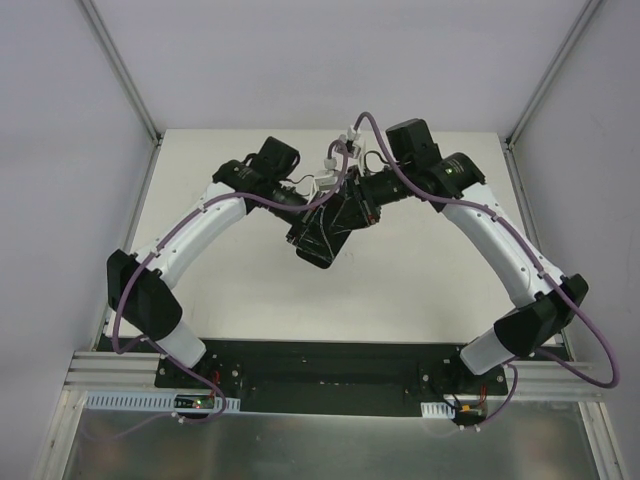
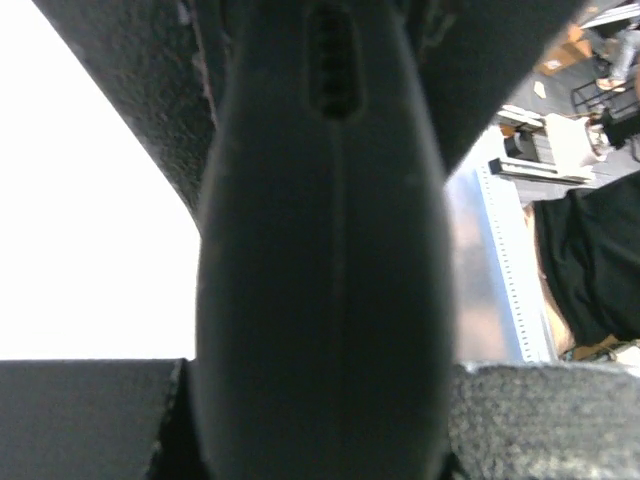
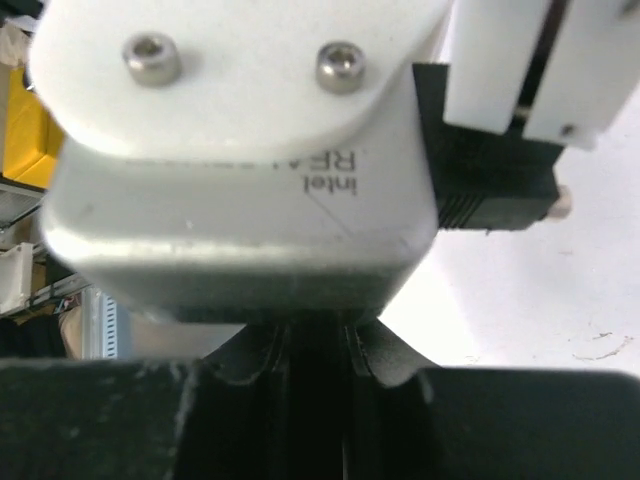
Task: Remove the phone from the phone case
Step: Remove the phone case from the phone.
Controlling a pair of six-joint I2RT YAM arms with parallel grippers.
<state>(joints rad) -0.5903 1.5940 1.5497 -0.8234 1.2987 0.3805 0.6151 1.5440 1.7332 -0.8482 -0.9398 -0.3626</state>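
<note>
The black phone in its black case (image 1: 322,240) hangs in the air over the middle of the table, tilted, with both grippers on its upper end. I cannot tell phone from case. My left gripper (image 1: 314,207) holds it from the left, my right gripper (image 1: 354,208) from the right. In the left wrist view the dark rounded body of the phone and case (image 2: 325,290) fills the space between the fingers (image 2: 90,420). In the right wrist view a thin dark edge (image 3: 318,400) sits clamped between the fingers (image 3: 530,420).
The white table (image 1: 250,290) lies below the held phone. The left wrist's silver camera housing (image 3: 240,150) stands right in front of the right wrist camera. Frame posts rise at the table's far corners (image 1: 152,132). A black base rail (image 1: 330,375) runs along the near edge.
</note>
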